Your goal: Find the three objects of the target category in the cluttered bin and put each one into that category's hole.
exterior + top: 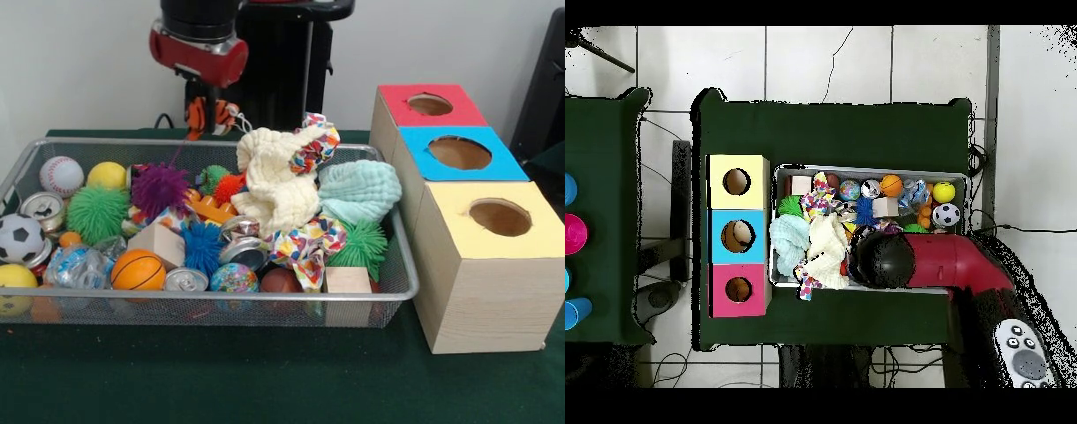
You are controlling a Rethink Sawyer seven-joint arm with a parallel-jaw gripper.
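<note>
A wire mesh bin (402, 265) holds mixed clutter: balls such as a basketball (138, 269), a baseball (61, 175) and a soccer ball (19, 238), spiky rubber balls, metal cans (185, 280), wooden blocks (348, 281) and cloths (275, 181). My gripper (205, 113) hangs above the bin's back edge, shut on a small orange, black and white striped toy (225, 116). In the overhead view the arm's black wrist (883, 260) hides the gripper. Three boxes with round holes stand beside the bin: red (459, 115), blue (428, 168), yellow (538, 243).
The boxes line up against the bin's short side, seen from above as yellow (755, 165), blue (720, 220) and red (755, 305). Green cloth (265, 371) covers the table. Another green table with coloured cups (573, 235) stands at the overhead view's left.
</note>
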